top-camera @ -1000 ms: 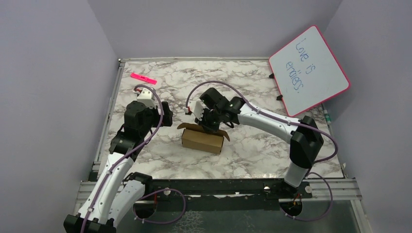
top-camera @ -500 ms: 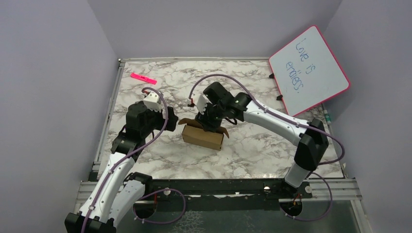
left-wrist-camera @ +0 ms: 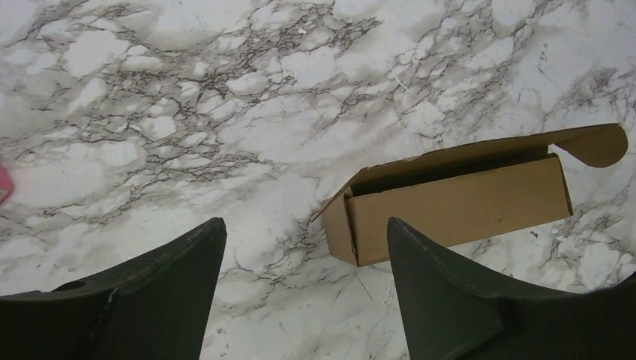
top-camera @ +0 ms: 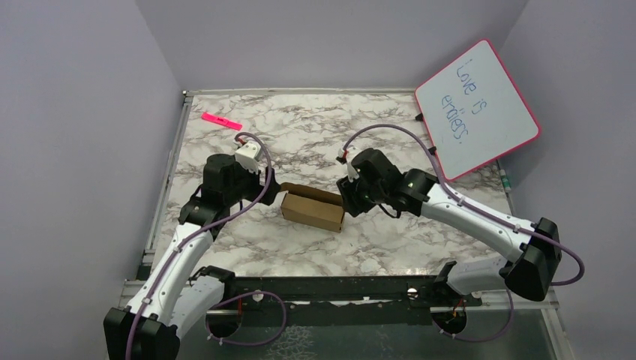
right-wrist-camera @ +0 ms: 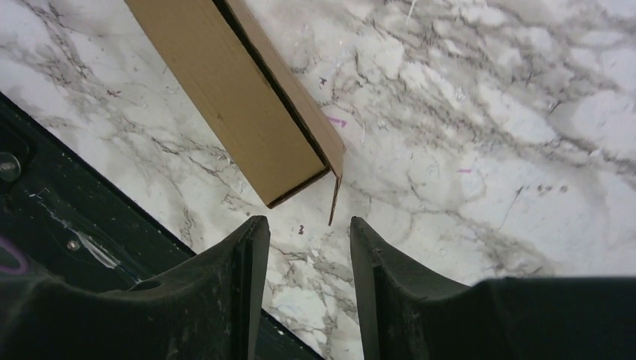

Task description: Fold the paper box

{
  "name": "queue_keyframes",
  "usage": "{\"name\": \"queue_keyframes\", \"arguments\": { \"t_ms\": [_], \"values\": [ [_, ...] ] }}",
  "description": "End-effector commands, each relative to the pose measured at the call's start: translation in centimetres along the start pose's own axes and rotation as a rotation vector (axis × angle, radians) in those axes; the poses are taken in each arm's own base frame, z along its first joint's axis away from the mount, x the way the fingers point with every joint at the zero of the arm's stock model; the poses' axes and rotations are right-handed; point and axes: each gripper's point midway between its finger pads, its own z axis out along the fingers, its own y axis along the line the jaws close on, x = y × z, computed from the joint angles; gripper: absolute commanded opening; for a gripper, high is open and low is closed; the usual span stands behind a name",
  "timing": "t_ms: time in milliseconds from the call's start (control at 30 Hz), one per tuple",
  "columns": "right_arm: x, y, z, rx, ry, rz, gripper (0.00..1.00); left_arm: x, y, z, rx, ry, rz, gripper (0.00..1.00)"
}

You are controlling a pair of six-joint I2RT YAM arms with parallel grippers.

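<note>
The paper box (top-camera: 311,208) is a small brown cardboard box lying on the marble table, its lid nearly down with a thin dark gap under it. In the left wrist view the box (left-wrist-camera: 457,202) lies ahead and to the right, with a rounded flap (left-wrist-camera: 592,142) raised at its far end. My left gripper (left-wrist-camera: 304,225) is open just off the box's left end (top-camera: 268,187), holding nothing. My right gripper (right-wrist-camera: 307,221) is open at the box's right end (top-camera: 346,199). A thin side flap (right-wrist-camera: 334,191) of the box (right-wrist-camera: 232,97) sticks out just ahead of its fingers.
A pink-framed whiteboard (top-camera: 476,109) leans at the back right corner. A pink strip (top-camera: 222,121) lies at the back left. The black rail (top-camera: 337,289) runs along the table's near edge, and purple walls close in on three sides.
My right gripper has let go of the box's top, opened, and moved up and across to the box's right end. The left gripper has moved in toward the left end. The box's flaps now lie lower.
</note>
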Motion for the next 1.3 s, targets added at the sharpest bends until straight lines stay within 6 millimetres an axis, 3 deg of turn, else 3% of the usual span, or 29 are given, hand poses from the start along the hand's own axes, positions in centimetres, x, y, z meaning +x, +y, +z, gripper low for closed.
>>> {"name": "queue_keyframes", "arguments": {
  "t_ms": [0,100,367,700,933,1267],
  "values": [
    [-0.9,0.4,0.4,0.006,-0.105,0.173,0.47,-0.5,-1.4,0.4,0.082,0.020,0.068,0.78],
    [-1.1,0.4,0.8,0.001,-0.140,0.201,0.42,0.0,-1.9,0.8,0.104,0.045,0.091,0.77],
    [-0.3,-2.2,0.9,0.143,-0.143,0.206,0.41,-0.1,-1.7,1.4,0.093,0.081,0.126,0.75],
    [-0.1,-1.6,2.3,0.106,-0.132,0.174,0.31,0.0,-2.1,2.3,0.124,0.122,0.136,0.70],
    [-0.2,-2.4,2.2,0.149,-0.149,0.167,0.17,-0.1,-2.9,2.8,0.168,0.138,0.133,0.63],
    [0.7,-2.3,3.0,0.145,-0.106,0.158,0.20,0.5,-3.0,3.4,0.180,0.170,0.145,0.59]
  ]
}}
